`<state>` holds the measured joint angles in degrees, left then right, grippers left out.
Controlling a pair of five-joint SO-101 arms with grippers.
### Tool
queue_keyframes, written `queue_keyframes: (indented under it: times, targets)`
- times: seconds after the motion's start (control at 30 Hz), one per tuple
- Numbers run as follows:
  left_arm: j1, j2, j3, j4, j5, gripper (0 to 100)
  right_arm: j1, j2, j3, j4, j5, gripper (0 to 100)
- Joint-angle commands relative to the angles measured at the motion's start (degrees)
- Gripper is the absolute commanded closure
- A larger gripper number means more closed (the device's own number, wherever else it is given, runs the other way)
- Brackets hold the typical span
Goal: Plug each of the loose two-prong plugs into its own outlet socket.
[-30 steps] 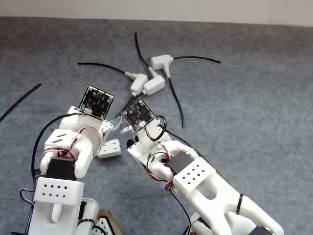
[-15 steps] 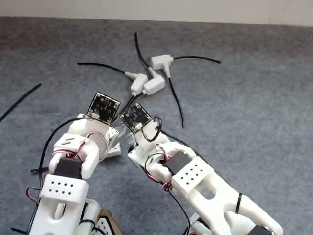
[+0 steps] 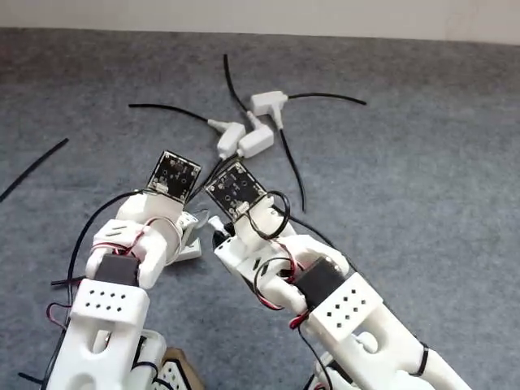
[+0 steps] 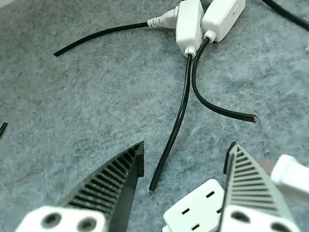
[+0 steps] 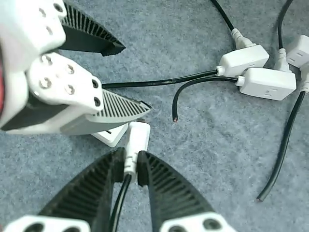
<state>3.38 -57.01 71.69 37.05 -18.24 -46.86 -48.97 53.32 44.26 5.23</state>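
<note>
Right gripper (image 5: 130, 155) is clenching a white two-prong plug (image 5: 137, 136) near its cord end, holding it just beside the white outlet socket (image 4: 194, 215). Left gripper (image 4: 186, 147) is sitting spread wide, straddling that socket on the grey carpet (image 4: 72, 106). Three cabled white sockets (image 4: 189, 21) are lying farther out.

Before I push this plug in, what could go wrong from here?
1. The left hand is open and the socket lies unclamped beside one finger, so a push from the plug in the right hand could slide it away.
2. That finger sits right by the plug's tip; the hands may collide.
3. A black cable lies between the left fingers and could get pinched.
</note>
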Motion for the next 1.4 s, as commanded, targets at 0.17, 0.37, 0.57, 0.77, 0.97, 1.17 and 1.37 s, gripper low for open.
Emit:
queue_keyframes:
  times: [0.17,0.37,0.57,0.77,0.97,1.17,1.37]
  targets:
    - [1.1,0.3,-1.2,-0.8,-0.1,71,-0.7,-2.6,-4.4,0.1,0.8,99.1]
    - [1.4,0.3,-0.9,-0.7,0.0,71,-0.7,-2.5,-4.4,1.3,1.0,99.1]
    - [-10.4,0.3,-5.5,-1.0,-0.1,71,1.3,1.9,-6.2,7.8,5.5,99.1]
    - [-22.4,0.3,-8.2,-0.8,-2.6,71,2.0,17.0,-27.2,23.0,6.9,99.1]
    - [-29.1,0.4,-7.5,-0.7,-2.7,71,-0.7,42.7,-58.7,42.6,3.6,99.1]
    - [-33.5,0.2,-6.5,-1.0,-2.8,71,-4.1,67.8,-92.8,56.8,-6.6,99.1]
    - [-36.0,0.2,-4.9,-1.0,-3.1,71,-6.0,78.5,-100.7,56.6,-10.1,99.2]
